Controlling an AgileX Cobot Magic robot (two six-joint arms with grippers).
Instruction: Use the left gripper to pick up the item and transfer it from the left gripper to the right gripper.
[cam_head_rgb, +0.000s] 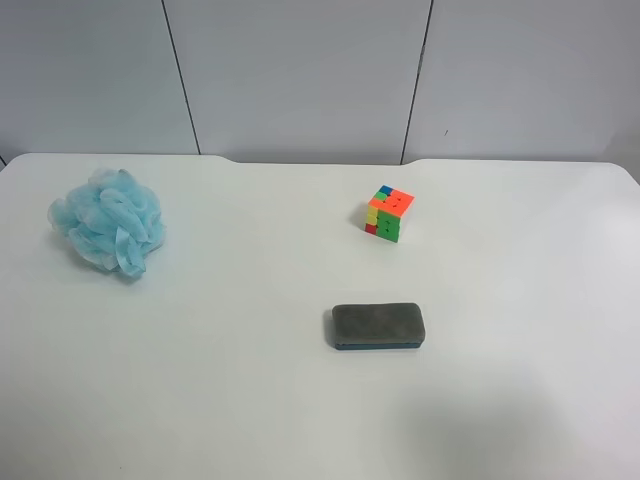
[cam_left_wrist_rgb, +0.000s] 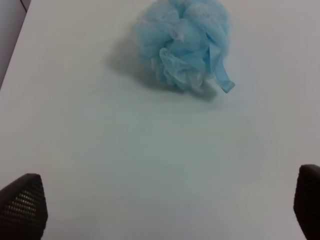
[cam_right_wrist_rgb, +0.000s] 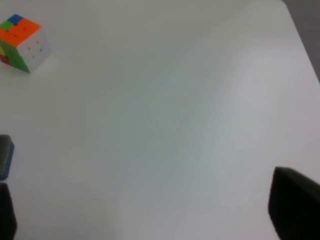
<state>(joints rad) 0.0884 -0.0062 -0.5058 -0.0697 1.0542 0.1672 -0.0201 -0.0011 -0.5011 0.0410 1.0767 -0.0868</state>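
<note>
The light-blue mesh loofah (cam_head_rgb: 108, 222) lies on the white table at the exterior high view's left, a loose loop hanging from one side. No arm shows in that view. In the left wrist view the loofah (cam_left_wrist_rgb: 185, 42) sits some way ahead of my left gripper (cam_left_wrist_rgb: 165, 202). Its two black fingertips (cam_left_wrist_rgb: 22, 206) stand wide apart, open and empty, and are not touching the loofah. My right gripper (cam_right_wrist_rgb: 150, 207) is also open and empty, with its fingertips (cam_right_wrist_rgb: 295, 207) at the frame's corners above bare table.
A multicoloured puzzle cube (cam_head_rgb: 389, 213) stands right of centre and also shows in the right wrist view (cam_right_wrist_rgb: 22, 42). A dark grey eraser block (cam_head_rgb: 377, 326) lies nearer the front; its end shows in the right wrist view (cam_right_wrist_rgb: 5, 155). The white table (cam_head_rgb: 250, 400) has a grey wall behind it.
</note>
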